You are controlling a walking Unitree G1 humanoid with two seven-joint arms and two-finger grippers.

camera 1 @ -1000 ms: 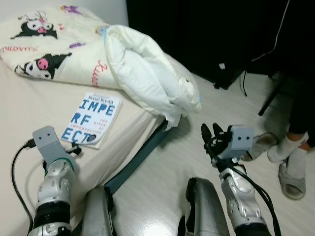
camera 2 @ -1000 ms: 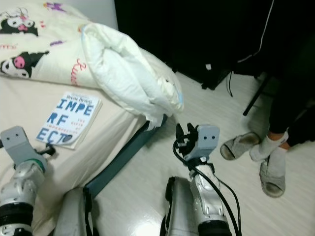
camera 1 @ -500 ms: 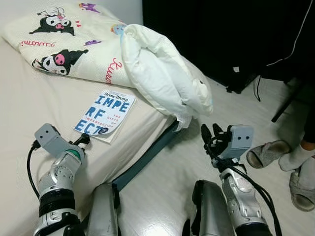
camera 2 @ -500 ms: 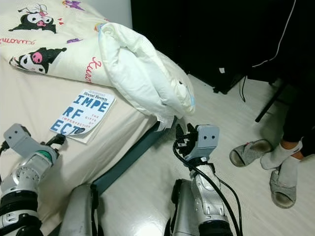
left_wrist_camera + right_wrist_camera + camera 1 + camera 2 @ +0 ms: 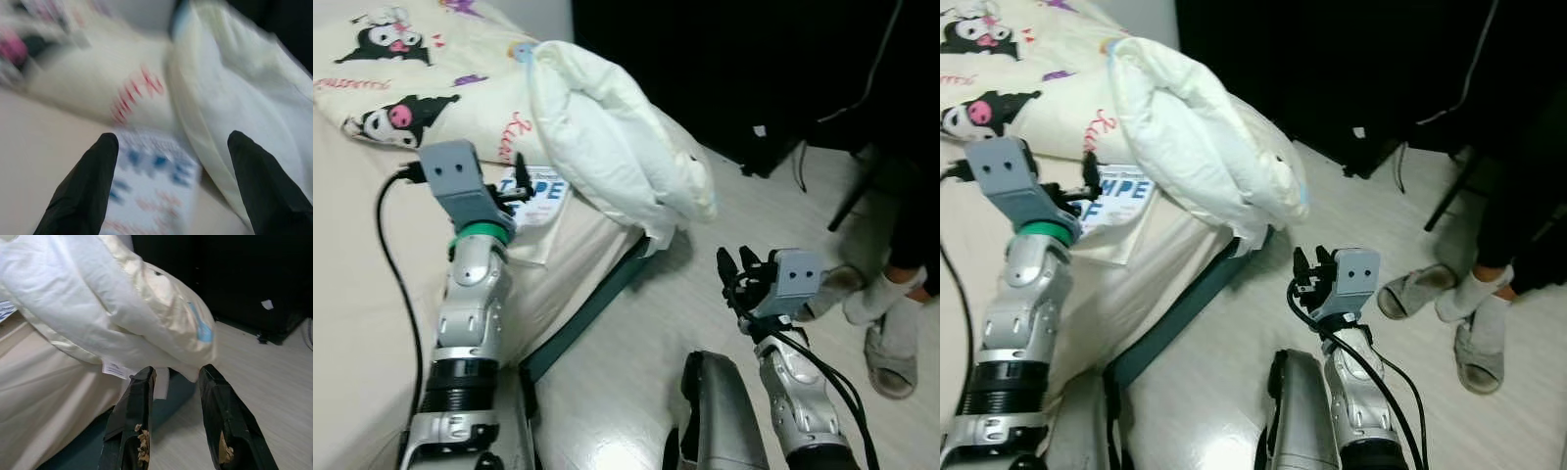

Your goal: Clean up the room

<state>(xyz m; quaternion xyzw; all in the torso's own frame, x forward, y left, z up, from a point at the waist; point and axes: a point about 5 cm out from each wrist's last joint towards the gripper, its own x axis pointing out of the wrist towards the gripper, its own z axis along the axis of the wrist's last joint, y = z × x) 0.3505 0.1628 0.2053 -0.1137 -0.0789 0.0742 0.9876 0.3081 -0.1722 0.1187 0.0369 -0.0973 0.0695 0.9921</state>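
Observation:
A white book with blue letters [image 5: 544, 186] lies flat on the beige bed [image 5: 362, 264], just below a folded white duvet [image 5: 617, 137]. My left gripper [image 5: 519, 176] is raised over the book's near edge and hides part of its cover. In the left wrist view that gripper [image 5: 172, 138] is open wide, with the blurred book [image 5: 151, 191] ahead between the fingers. My right gripper [image 5: 734, 269] hovers above the floor beside the bed, open and empty. In the right wrist view it [image 5: 176, 372] faces the duvet's [image 5: 98, 308] hanging end.
A cartoon-print blanket [image 5: 401, 78] lies folded at the head of the bed. The bed's dark frame edge [image 5: 587, 313] runs diagonally by the pale floor. A person's feet in grey slippers [image 5: 891, 357] stand at the right. Black furniture [image 5: 724, 69] and a cable [image 5: 798, 166] are behind.
My left arm has lifted off the mattress and reached forward over the book. The camera has shifted a little. The right arm has held its place.

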